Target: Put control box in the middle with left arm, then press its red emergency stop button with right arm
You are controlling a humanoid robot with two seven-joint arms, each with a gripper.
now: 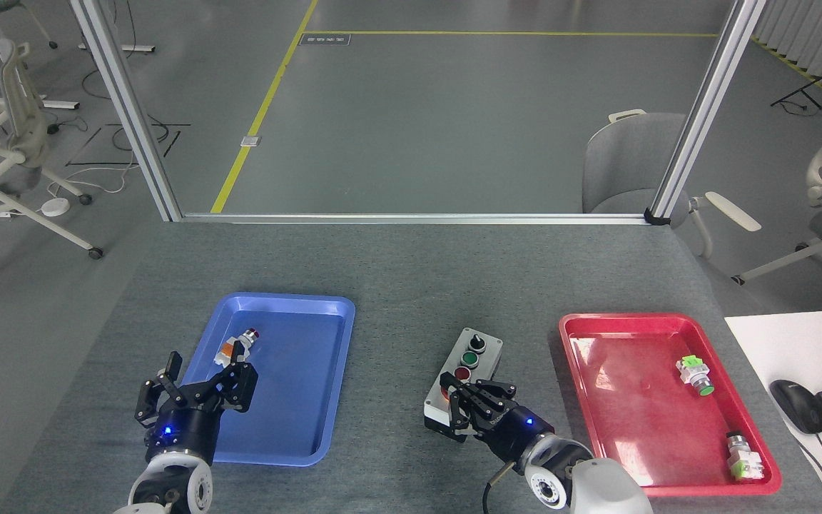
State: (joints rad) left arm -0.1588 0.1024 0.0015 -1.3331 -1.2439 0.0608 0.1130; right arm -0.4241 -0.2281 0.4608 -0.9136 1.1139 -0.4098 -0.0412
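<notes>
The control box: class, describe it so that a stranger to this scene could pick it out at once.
Find the grey table with the blue tray and the red tray. The control box lies on the cloth between them, under the right gripper. Alone, it is a grey slab with a row of buttons.
</notes>
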